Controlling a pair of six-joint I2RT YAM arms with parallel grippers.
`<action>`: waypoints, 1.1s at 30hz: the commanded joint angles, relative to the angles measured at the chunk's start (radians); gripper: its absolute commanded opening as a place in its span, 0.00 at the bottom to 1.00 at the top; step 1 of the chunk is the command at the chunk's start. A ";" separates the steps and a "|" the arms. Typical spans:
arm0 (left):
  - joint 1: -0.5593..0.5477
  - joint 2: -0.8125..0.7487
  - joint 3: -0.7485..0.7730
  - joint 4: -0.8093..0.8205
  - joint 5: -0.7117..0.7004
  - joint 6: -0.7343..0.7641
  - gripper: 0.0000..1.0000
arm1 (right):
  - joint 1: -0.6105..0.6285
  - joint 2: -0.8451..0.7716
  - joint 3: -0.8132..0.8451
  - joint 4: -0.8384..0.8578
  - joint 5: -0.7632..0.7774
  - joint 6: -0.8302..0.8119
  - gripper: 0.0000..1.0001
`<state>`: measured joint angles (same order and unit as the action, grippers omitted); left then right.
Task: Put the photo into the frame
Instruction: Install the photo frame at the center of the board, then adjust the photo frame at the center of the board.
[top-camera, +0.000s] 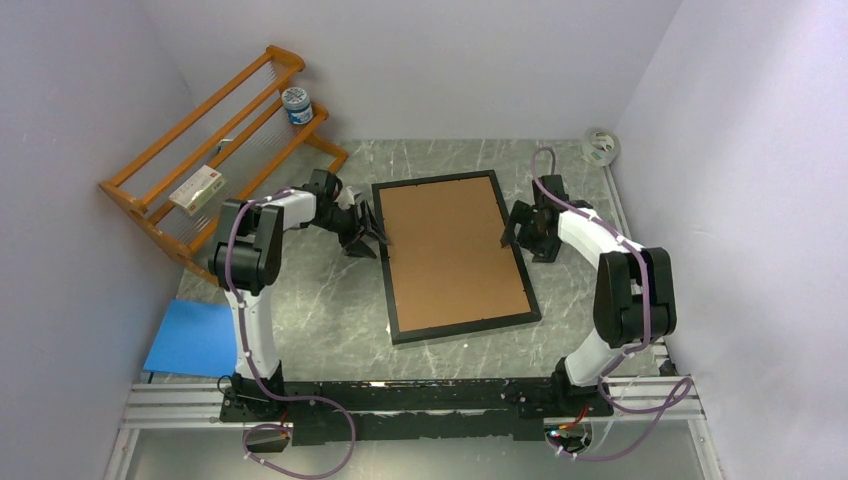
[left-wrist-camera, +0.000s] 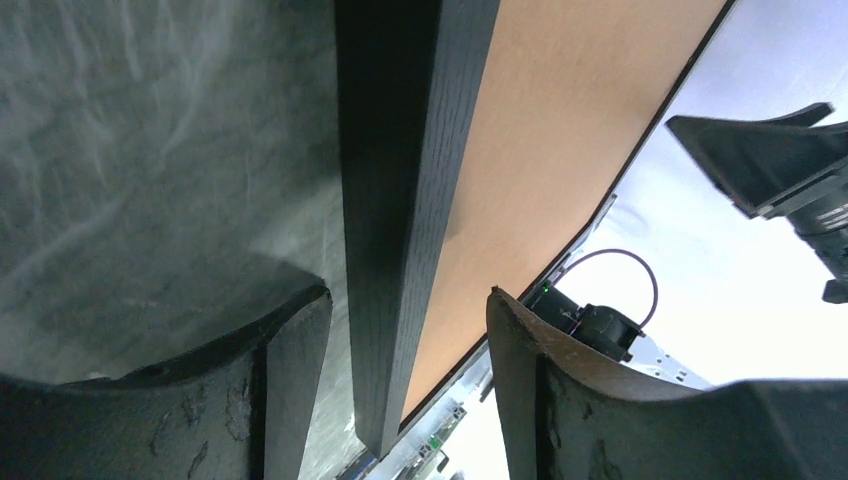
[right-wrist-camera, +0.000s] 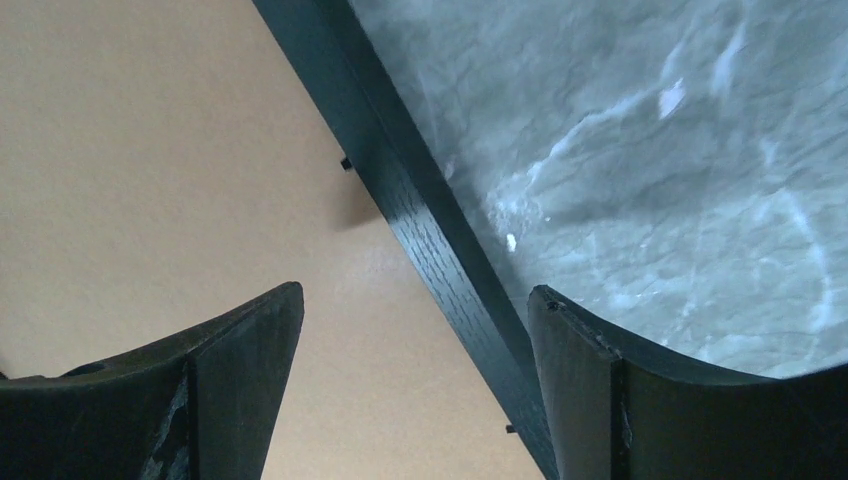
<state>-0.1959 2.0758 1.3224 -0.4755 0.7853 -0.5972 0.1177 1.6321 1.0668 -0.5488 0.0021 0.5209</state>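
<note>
Fingers (left-wrist-camera: 285, 385) are standing released on both arms, grasping nothing.

Top view: left gripper (top-camera: 362, 232) and right gripper (top-camera: 515, 228) are flanking the frame (top-camera: 455, 330), which is lying mid-table with a backing board (top-camera: 450, 250) filling it; the photo is not showing. Left wrist: the jaws are straddling the left rail. Right wrist: the jaws are straddling the right rail. Judged step: seating the back. The next move calls for closing evenly on both rails.

A: Where is the top camera sitting?
B: Above the near edge of the counter (top-camera: 330, 330), looking down.
A: And the wrist cameras?
B: Each is peering closely at an opposite side of the frame (top-camera: 465, 327), also showing the table.
</note>
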 joint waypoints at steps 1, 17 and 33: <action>0.000 0.038 0.064 0.037 0.000 -0.016 0.64 | -0.005 0.002 -0.054 0.020 -0.144 -0.024 0.86; -0.015 0.135 0.196 0.092 0.042 -0.048 0.59 | 0.067 -0.187 -0.240 0.051 -0.392 -0.013 0.85; -0.080 0.317 0.472 -0.058 0.010 0.003 0.56 | 0.357 -0.225 -0.246 0.086 -0.275 0.052 0.83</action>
<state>-0.1936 2.3718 1.7641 -0.3668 0.7982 -0.6357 0.4500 1.4342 0.7422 -0.5312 -0.3462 0.5323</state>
